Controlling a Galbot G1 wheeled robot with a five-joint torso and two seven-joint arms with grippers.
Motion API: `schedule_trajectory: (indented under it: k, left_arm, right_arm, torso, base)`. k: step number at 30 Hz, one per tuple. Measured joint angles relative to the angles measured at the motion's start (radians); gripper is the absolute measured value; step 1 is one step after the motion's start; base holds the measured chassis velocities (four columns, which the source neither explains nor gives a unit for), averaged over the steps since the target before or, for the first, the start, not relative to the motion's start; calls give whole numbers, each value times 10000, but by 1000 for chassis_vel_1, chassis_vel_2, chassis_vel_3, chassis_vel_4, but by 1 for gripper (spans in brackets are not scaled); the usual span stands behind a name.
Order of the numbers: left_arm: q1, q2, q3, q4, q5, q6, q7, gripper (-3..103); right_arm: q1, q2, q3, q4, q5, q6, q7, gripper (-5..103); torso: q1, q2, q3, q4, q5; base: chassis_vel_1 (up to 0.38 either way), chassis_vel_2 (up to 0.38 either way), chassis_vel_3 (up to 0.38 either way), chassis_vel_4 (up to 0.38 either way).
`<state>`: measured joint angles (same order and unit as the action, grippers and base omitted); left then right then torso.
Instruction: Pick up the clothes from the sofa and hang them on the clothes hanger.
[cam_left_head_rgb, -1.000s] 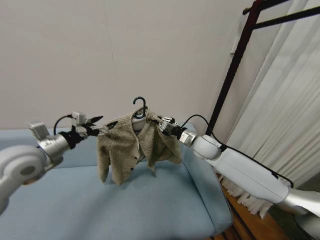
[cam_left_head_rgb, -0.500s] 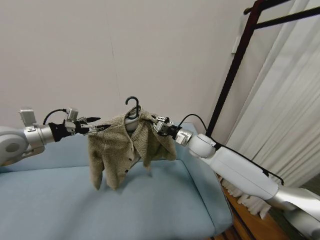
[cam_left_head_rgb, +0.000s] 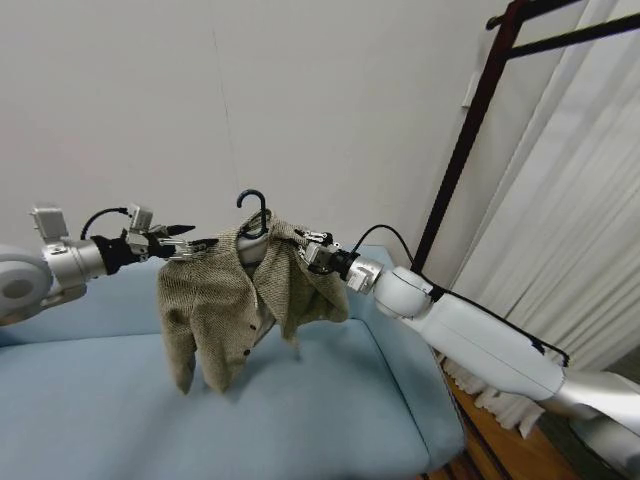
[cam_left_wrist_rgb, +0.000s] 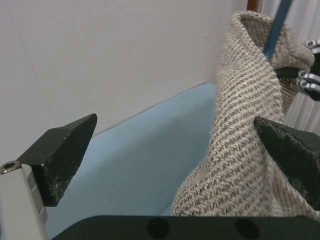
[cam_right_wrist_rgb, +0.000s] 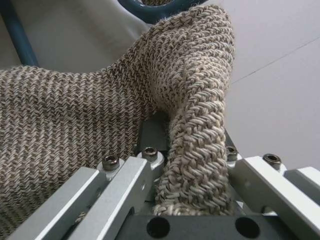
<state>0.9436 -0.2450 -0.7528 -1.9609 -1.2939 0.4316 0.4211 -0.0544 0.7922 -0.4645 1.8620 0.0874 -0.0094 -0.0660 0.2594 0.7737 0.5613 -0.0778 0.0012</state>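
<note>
My right claw (cam_left_head_rgb: 306, 244) pinches one shoulder of the knit cardigan (cam_left_head_rgb: 215, 300) on its hanger (cam_left_head_rgb: 263, 208). My left claw (cam_left_head_rgb: 195, 240), spread, brackets the other shoulder. The garment stretches between them, well left of the clothes rack (cam_left_head_rgb: 470, 130), with my right arm nearer the rack.

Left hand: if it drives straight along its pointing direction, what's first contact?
The cardigan, at the shoulder directly ahead of the left hand; its knit sits beside one finger. Gap unclear.

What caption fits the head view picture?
Right gripper holds the cardigan on its hanger above the sofa; open left gripper at its shoulder.
</note>
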Motion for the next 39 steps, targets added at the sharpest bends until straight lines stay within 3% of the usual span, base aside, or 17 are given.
schedule_trajectory:
  k: [2,4,7,10,16,27,34,38,39]
  left_arm:
    - [29,-143,-69,-62,294,-191,240,100]
    - [17,-642,-189,-386,1166,-728,573,100]
    - [-132,-1027,-88,-485,1893,-1076,613,100]
    - [-395,-1920,400,-427,3332,-1577,744,100]
    - [-571,-2877,620,-100,4501,-2035,808,100]
    - [-1758,-3397,1268,1577,4634,-2435,1369,100]
    - [-3671,-4055,3165,2815,4543,-2678,1382,100]
    - [-4380,-4335,3666,2717,4063,-2091,910,100]
    - [-4599,-4352,3787,2400,3621,-1612,537,100]
  right_arm:
    - [18,-26,-7,-51,1,0,0,10]
    - [16,-60,-6,-234,-5,0,1,10]
    - [-64,-32,27,-377,-55,3,2,10]
    - [-419,278,253,-587,-330,-3,23,10]
    - [-709,682,338,-683,-629,-225,116,10]
    - [-390,908,-26,-866,-756,-397,152,10]
    - [179,1021,-262,-1140,-697,-432,113,10]
    - [312,1060,-309,-1222,-674,-452,107,10]
    - [342,1025,-326,-1230,-658,-459,103,10]
  torso:
    - [0,0,0,0,0]
    - [0,1,0,-1,3]
    - [-1,1,-1,-2,6]
    - [0,1,1,-3,0]
    - [0,1,1,1,0]
    - [0,1,2,0,1]
    - [1,1,3,-2,0]
    - [3,0,3,-6,2]
    - [3,0,2,-6,5]
  base:
    - [0,0,0,0]
    - [0,0,0,0]
    - [0,0,0,0]
    - [0,0,0,0]
    - [0,0,0,0]
    - [0,0,0,0]
    - [0,0,0,0]
    - [0,0,0,0]
    - [0,0,0,0]
